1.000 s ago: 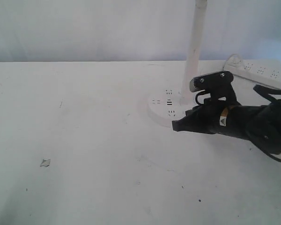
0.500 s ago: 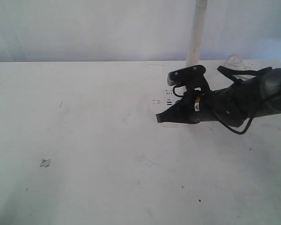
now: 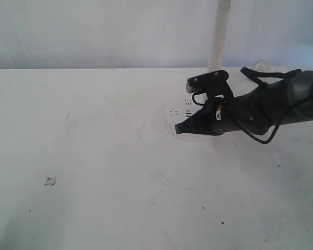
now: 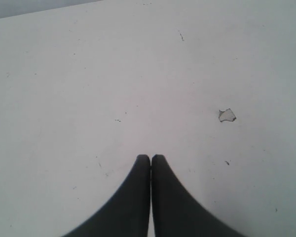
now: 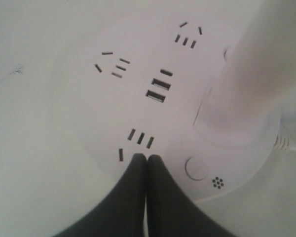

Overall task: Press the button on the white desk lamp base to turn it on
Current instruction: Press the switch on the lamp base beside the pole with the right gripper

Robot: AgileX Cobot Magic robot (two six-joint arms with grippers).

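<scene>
The white desk lamp base is a flat round disc with outlet holes and two dark USB slots; its slim stem rises behind. The button, a small round ring-outlined spot, lies beside a cluster of tiny holes. My right gripper is shut and empty, its tips over the base next to an outlet group, a short way from the button and not on it. My left gripper is shut over bare table, far from the lamp.
A small torn scrap lies on the white table at the left. A cable leaves the base's rim. The right arm's black body covers the back right of the table.
The right arm swung leftward over the lamp base a second ago; over the last half second it only edged slightly, its tip staying above the base.
</scene>
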